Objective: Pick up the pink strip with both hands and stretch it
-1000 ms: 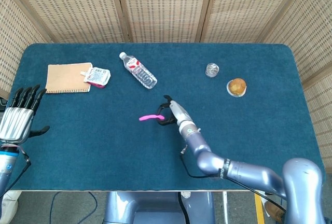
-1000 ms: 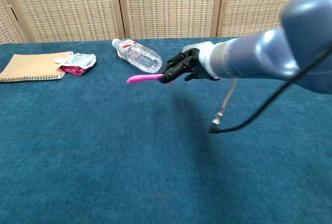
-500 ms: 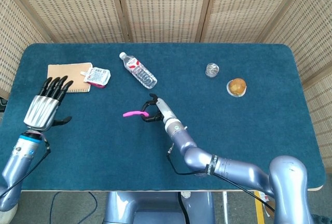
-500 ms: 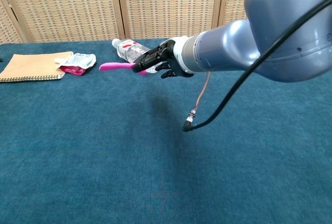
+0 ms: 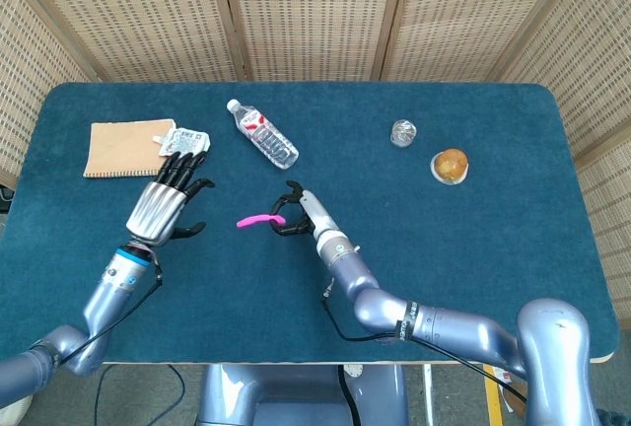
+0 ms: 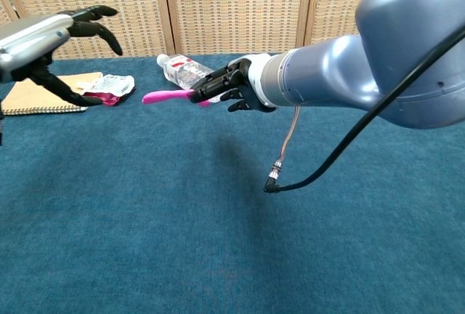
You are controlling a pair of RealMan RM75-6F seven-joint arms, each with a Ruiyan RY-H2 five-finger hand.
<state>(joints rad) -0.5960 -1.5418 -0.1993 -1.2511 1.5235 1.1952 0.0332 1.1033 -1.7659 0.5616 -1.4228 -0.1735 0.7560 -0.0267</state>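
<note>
The pink strip (image 5: 254, 219) hangs in the air above the blue table, sticking out to the left from my right hand (image 5: 297, 211), which pinches its right end. The chest view shows the same strip (image 6: 164, 96) held level by that right hand (image 6: 227, 89). My left hand (image 5: 168, 199) is open with fingers spread, a short way left of the strip's free end and apart from it. In the chest view the left hand (image 6: 51, 45) hovers at the upper left, thumb held away from the fingers, nothing in it.
A clear water bottle (image 5: 263, 134) lies behind the strip. A tan notebook (image 5: 120, 149) and a foil pouch (image 5: 183, 140) sit at the far left. A small crumpled wrapper (image 5: 402, 132) and a muffin (image 5: 450, 164) are at the right rear of the table (image 5: 513, 248).
My left hand has swung in from the table's left edge toward the strip's free end. The right hand carried the strip left, then held nearly still.
</note>
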